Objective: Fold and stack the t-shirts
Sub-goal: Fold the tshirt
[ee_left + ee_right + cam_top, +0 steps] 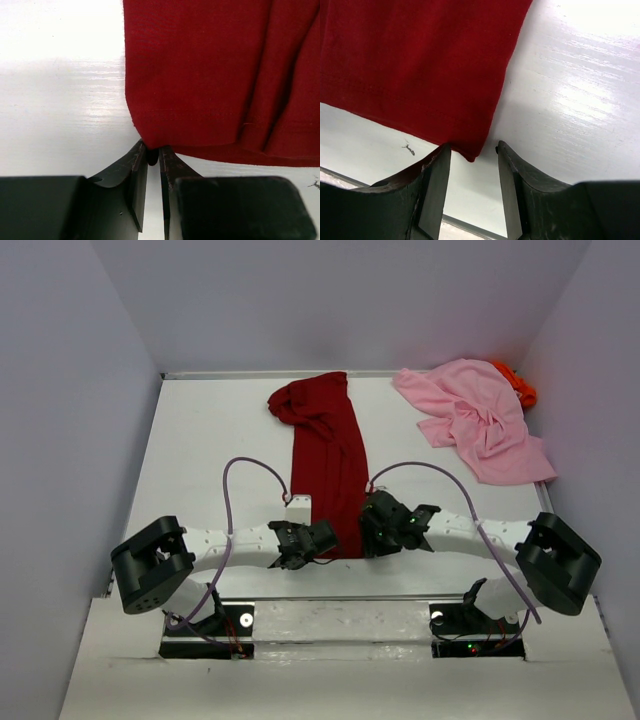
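Observation:
The dark red t-shirt (328,465) lies as a long narrow strip down the middle of the table, bunched at its far end. My left gripper (298,552) is at its near left corner, and in the left wrist view the jaws (152,150) are nearly together with the corner of the red cloth (200,75) pinched at their tips. My right gripper (375,530) is at the near right corner. In the right wrist view it (471,150) stands open, with the corner of the red cloth (420,65) lying loose between the fingertips. The light pink t-shirt (478,420) lies crumpled at the back right, partly covering the orange one (518,385).
Grey walls close the table (210,460) in on the left, back and right. The table's near edge (460,222) runs just behind the right fingers. Purple cables (240,465) arch over both arms. A small dark speck (408,147) lies by the shirt's hem.

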`<control>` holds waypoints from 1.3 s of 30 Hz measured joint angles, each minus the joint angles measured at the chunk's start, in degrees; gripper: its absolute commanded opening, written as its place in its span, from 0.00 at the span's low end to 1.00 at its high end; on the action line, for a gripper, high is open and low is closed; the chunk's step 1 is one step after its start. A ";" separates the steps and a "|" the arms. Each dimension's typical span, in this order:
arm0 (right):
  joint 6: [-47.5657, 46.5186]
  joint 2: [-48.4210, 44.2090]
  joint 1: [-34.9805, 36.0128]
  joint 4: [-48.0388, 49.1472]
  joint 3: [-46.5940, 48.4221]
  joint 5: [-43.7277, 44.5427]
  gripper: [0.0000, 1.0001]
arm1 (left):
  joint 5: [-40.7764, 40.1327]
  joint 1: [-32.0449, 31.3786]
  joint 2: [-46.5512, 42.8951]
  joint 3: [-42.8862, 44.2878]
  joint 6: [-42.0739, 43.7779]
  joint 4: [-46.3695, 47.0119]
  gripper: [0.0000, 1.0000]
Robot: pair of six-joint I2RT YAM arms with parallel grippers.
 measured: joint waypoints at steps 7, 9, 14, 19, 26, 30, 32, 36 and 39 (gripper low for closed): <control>0.17 1.14 0.00 1.84 0.09 -0.39 0.38 | -0.13 0.00 -0.09 0.02 0.00 -0.57 0.24; 0.15 1.57 0.00 2.43 0.35 -0.68 0.36 | -0.13 0.00 -0.11 0.02 0.00 -0.74 0.24; 0.00 3.37 0.00 3.41 1.49 -0.85 0.11 | -0.13 0.02 -0.33 0.00 0.00 -1.64 0.24; -0.09 4.31 0.00 4.37 1.99 -1.07 0.00 | -0.09 0.02 -0.37 0.02 0.20 -1.99 0.00; -0.26 4.00 0.00 4.13 1.99 -1.09 0.00 | -0.04 0.02 -0.37 0.00 0.76 -2.01 0.00; -0.50 2.84 0.00 2.64 1.97 -0.92 0.00 | -0.17 0.00 -0.42 0.07 1.05 -2.16 0.00; -0.81 1.33 0.00 1.62 1.99 -0.74 0.00 | -0.35 0.00 -0.59 0.37 1.29 -2.86 0.00; -1.31 -0.85 0.00 -0.09 2.54 -0.42 0.00 | -1.29 0.00 -1.90 2.27 2.05 -5.01 0.00; -1.64 -1.77 0.00 -1.16 3.48 -0.17 0.00 | -1.75 0.00 -3.52 4.13 2.64 -6.40 0.00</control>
